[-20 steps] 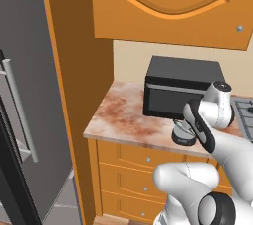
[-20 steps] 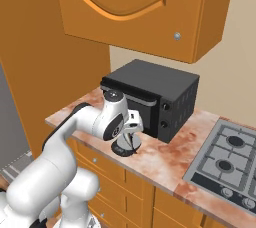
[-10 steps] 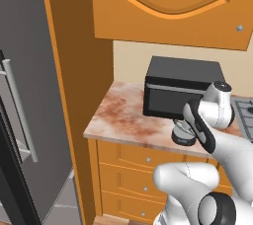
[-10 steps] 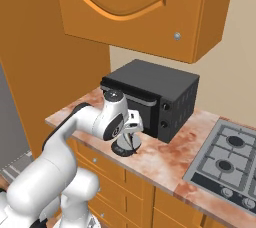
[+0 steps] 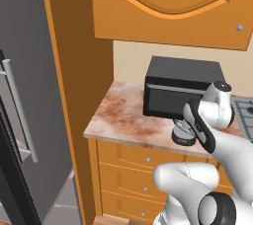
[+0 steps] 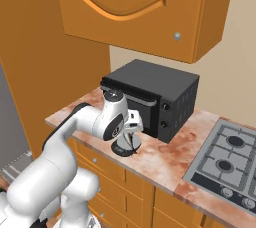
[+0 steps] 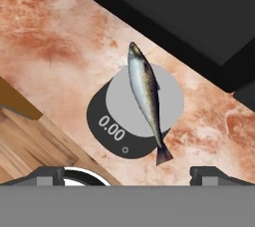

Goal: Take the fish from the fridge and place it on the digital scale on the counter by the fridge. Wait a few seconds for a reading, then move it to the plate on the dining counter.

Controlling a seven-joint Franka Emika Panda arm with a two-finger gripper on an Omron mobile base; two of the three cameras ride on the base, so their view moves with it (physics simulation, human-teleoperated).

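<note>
The fridge [image 5: 29, 120] is the biggest thing in the left base view, a tall dark grey front at the left edge with a long silver bar handle [image 5: 20, 110] running down it. A tall orange wooden side panel [image 5: 81, 61] stands between it and the tabletop [image 5: 123, 115], a short reddish-brown marbled stone top with orange drawers [image 5: 133, 160] below. An orange wall cabinet [image 6: 140, 7] hangs above. At the back of the tabletop sits a black boxy microwave [image 6: 155, 97], and to its right in the right base view lies a grey hob [image 6: 225, 159] with round burners.

The white arm [image 6: 75, 142] bends over the front of the tabletop, its hand hanging above the digital scale [image 7: 132, 114]. The scale rests on the stone just in front of the microwave and near the tabletop's front edge; in the hand view its round light grey top sits on a dark body whose display shows 0.00.

The fish [image 7: 145, 96] lies flat across the scale's top, head past the rim toward the microwave and tail overhanging the opposite rim, above the stone. Its body is dark grey-brown with a paler belly.

The jaws [image 7: 129, 173] are spread wide, their two dark tips far apart at the bottom of the hand view, clear of the fish and pinching nothing.
</note>
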